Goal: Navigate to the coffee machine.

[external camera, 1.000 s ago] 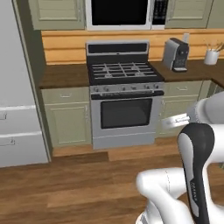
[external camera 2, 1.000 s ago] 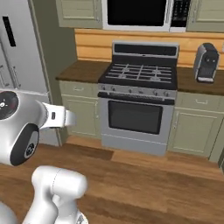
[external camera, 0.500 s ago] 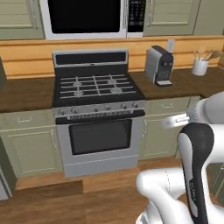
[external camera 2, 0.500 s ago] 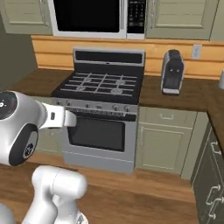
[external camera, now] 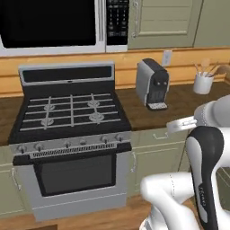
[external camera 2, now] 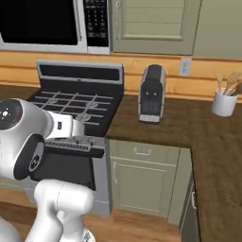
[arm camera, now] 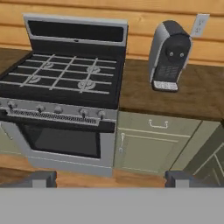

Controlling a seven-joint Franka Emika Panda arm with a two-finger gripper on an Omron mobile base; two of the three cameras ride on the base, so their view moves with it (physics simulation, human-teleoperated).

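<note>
Two dark fingertips (arm camera: 43,178) sit wide apart at the bottom of my hand view, so I read the gripper (arm camera: 109,179) as spread, holding nothing. I see the coffee machine (external camera: 152,84) upright on the wooden counter (external camera: 179,105), right of the stove (external camera: 67,112), probably near the wall outlet (arm camera: 199,25).

From my seat the microwave (external camera: 49,24) is cut by the top edge in both base views, and my arm (external camera 2: 28,137) covers the stove's (external camera 2: 78,101) front left corner in the right one. The white utensil holder (external camera: 203,83) sits just above the arm in the left view. The coffee machine's (arm camera: 169,54) two buttons are too small to read. I see only the fingertips (arm camera: 41,177), so the jaws look apart, probably
</note>
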